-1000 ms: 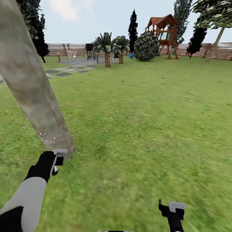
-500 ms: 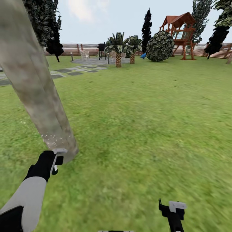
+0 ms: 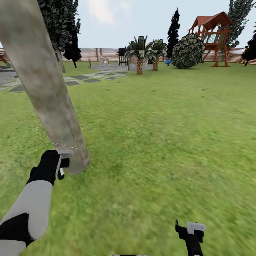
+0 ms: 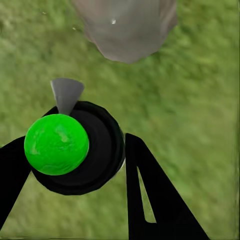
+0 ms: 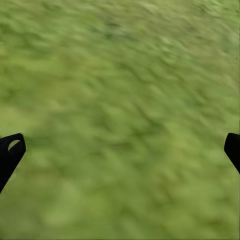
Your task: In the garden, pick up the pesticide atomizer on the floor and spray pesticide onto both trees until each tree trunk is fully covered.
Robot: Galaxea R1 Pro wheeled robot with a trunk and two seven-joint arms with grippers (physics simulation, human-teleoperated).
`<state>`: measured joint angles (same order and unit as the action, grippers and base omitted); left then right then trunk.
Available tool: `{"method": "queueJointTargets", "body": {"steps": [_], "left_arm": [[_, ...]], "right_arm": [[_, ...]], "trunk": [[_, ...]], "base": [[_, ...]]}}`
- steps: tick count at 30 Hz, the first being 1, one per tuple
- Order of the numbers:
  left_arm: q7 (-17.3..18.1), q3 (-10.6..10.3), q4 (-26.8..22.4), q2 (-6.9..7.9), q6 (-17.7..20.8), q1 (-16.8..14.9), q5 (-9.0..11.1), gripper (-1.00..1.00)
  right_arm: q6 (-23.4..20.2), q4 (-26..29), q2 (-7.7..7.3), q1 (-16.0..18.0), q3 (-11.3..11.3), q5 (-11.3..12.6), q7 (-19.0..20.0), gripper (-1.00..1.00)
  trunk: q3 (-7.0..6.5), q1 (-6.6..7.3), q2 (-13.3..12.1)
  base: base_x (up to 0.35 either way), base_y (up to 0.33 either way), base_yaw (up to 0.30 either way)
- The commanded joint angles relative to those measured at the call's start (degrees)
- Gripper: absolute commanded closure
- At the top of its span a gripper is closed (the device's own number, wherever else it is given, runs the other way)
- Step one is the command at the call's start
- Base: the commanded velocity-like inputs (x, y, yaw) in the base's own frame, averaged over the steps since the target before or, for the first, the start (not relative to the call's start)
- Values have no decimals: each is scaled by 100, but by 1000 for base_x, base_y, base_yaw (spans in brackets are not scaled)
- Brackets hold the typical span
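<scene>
One tree trunk point(image 3: 42, 85), leaning and flecked with pesticide point(image 3: 67, 145) near its foot, is seen from the head just beyond the left gripper point(image 3: 61, 164), which is shown at its wrist clamped on the atomizer point(image 4: 75, 147), nozzle aimed at that trunk's base, while the right gripper point(image 5: 120, 155) is held apart over grass point(image 5: 125, 90).

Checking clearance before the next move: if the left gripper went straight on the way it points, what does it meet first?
Most likely the tree trunk. The left gripper, shut on the sprayer, points at the trunk's base, with a strip of grass between them. Depth is unclear, so it might meet the grass just short of it.
</scene>
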<state>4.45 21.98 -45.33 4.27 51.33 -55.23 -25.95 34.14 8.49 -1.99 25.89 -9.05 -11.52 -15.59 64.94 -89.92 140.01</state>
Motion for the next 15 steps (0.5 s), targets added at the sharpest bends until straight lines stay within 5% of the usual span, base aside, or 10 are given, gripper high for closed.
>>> {"method": "queueJointTargets", "body": {"steps": [1, 5, 15], "left_arm": [[47, 15, -15, -3, 111, -113, -54, 100], [47, 9, -41, 7, 271, -397, -88, 100], [56, -27, -64, 41, 298, -332, -101, 100]], "right_arm": [[14, -6, 3, 3, -36, -61, -23, -100], [14, -6, -2, 3, -36, -61, -22, -100], [14, -6, -12, 3, -37, -61, -23, -100]], "trunk": [[6, 1, 2], [6, 1, 2], [6, 1, 2]], "base": [[-3, -2, 277], [-1, 0, 95], [131, -87, 2]]}}
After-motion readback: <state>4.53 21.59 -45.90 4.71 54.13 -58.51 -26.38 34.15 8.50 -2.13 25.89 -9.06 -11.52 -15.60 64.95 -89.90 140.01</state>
